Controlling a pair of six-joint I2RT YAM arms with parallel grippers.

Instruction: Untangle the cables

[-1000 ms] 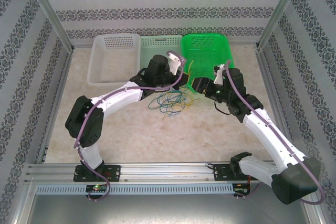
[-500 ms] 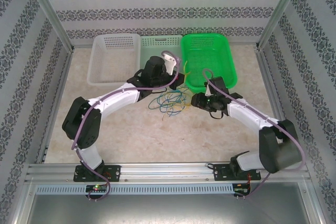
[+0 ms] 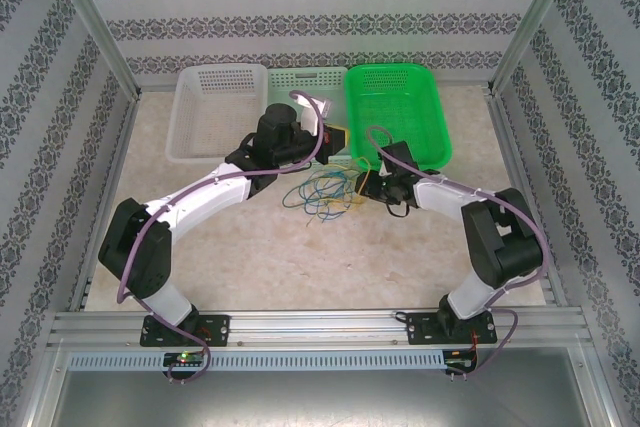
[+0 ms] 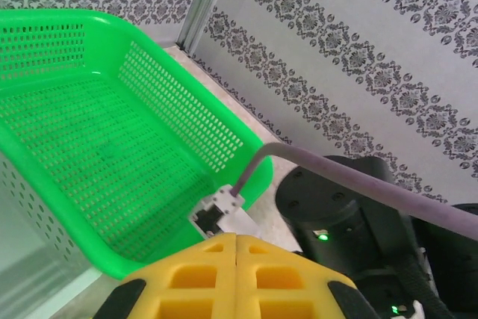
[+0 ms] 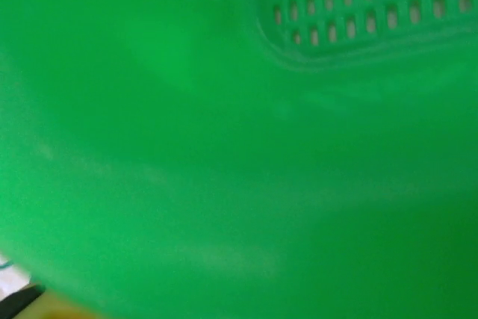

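Note:
The cables (image 3: pixel 320 192) lie in a loose tangle of yellow, blue and dark green wires at the middle of the table. My left gripper (image 3: pixel 340 139) hovers just behind the tangle, by the green basket's (image 3: pixel 395 112) left wall. In the left wrist view its yellow fingers (image 4: pixel 194 274) are pressed together, the left gripper (image 4: pixel 237 238) shut with nothing seen between them. My right gripper (image 3: pixel 368 184) sits low at the right edge of the tangle, under the basket's near left corner. Whether it is open is hidden: the basket wall (image 5: pixel 239 147) blocks its own camera.
A white basket (image 3: pixel 215 112) and a pale basket (image 3: pixel 305 80) stand along the back, left of the green one. The right arm's black wrist (image 4: pixel 351 214) and its purple hose (image 4: pixel 358 181) are close beside my left gripper. Metal frame posts bound the table.
The right arm has folded in and swung its gripper left and down, from over the green basket to the tangle's right edge. The left gripper has drawn back to the left a little.

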